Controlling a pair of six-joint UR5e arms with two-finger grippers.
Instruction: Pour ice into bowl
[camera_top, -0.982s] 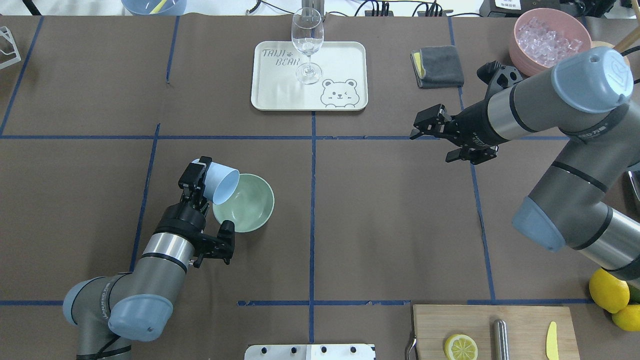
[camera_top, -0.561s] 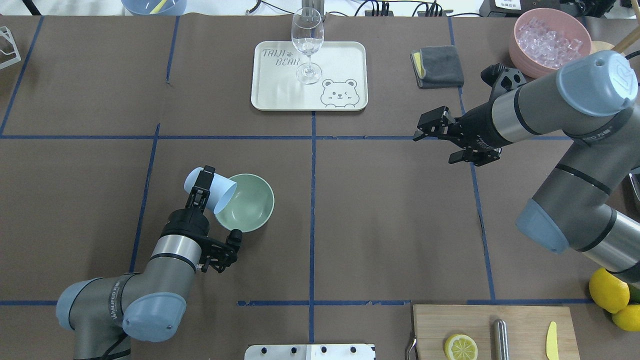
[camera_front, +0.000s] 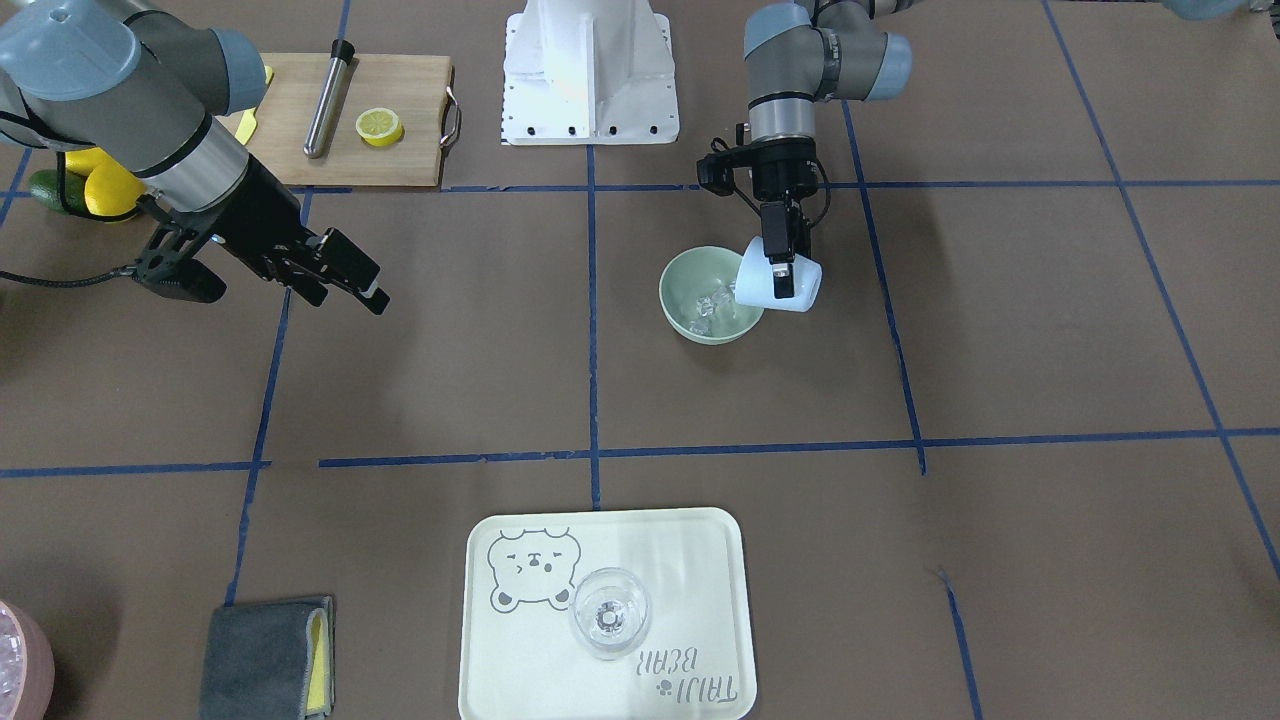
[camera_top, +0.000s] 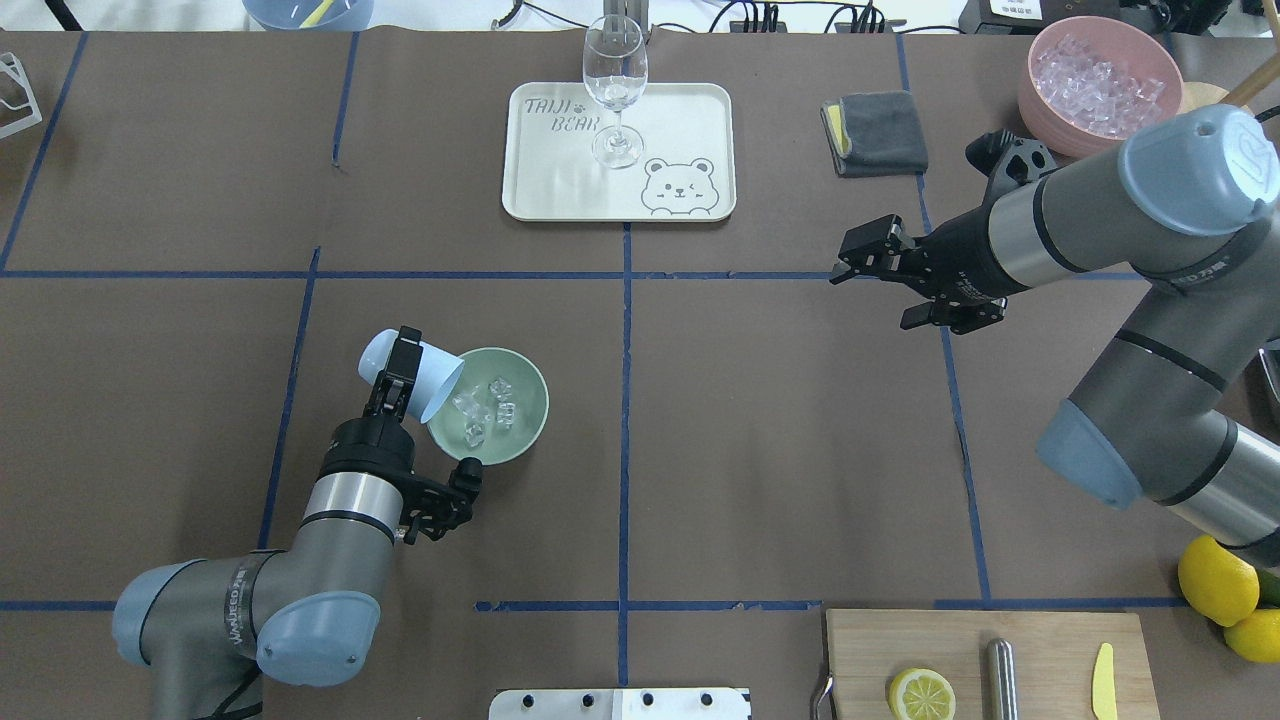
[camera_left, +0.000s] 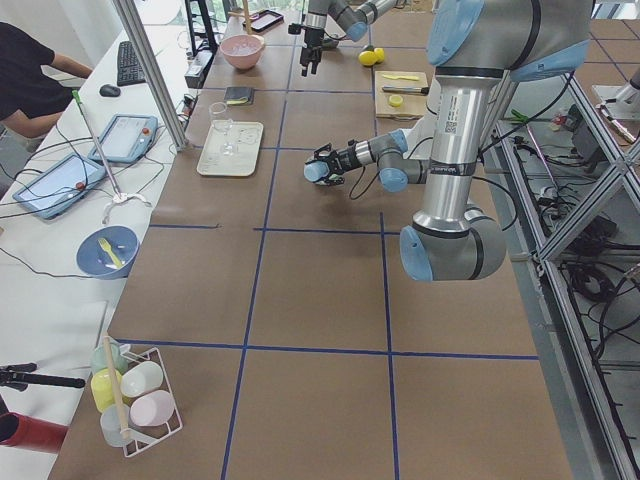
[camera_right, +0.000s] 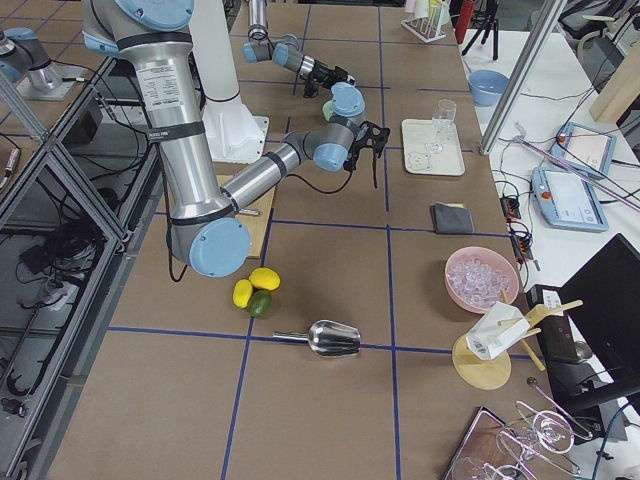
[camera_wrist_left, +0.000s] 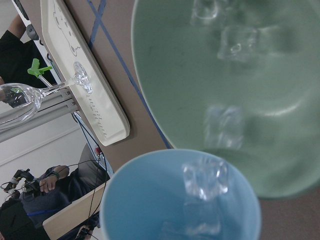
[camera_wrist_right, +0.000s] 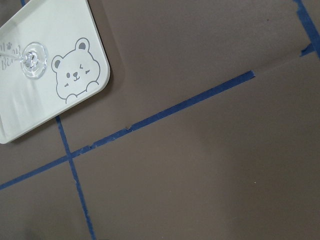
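1. Brown-papered worktop (camera_top: 780, 420), gridded in blue tape. At its near edge sits a cutting board (camera_top: 1050, 640) carrying a halved lemon (camera_top: 921, 694); neither is involved.
2. Left arm pose: it enters from the near left corner with the forearm angled forward and the wrist rolled over, so its load is tipped. On it, the left gripper (camera_top: 402, 362) is clamped across the wall of the blue cup (camera_top: 435, 385).
3. Governing relation: the bowl (camera_top: 525, 425) stands on the worktop just to that gripper's right. The cup's long axis slopes from its base, up and left, to its mouth, down and right. The mouth overhangs the bowl's left rim, inside its outline.
4. State of the ice (camera_top: 503, 411): several cubes lie scattered in the bowl. The left wrist view shows more at the cup's lip and deeper inside. Judgement: pour under way, not complete.
5. Judgement: the next move calls for more wrist roll with the mouth kept over the bowl. A bouncing cube could clear the rim.
6. Right arm pose: extended from the right side, well apart from the bowl, plainly the farther arm. Its right gripper (camera_top: 838, 258) hangs above bare worktop, jaws apart, holding nothing.
7. Far side: a tray (camera_top: 560, 170) with a wine glass (camera_top: 615, 90), a grey cloth (camera_top: 880, 130), and a pink bowl (camera_top: 1038, 105) of further cubes.
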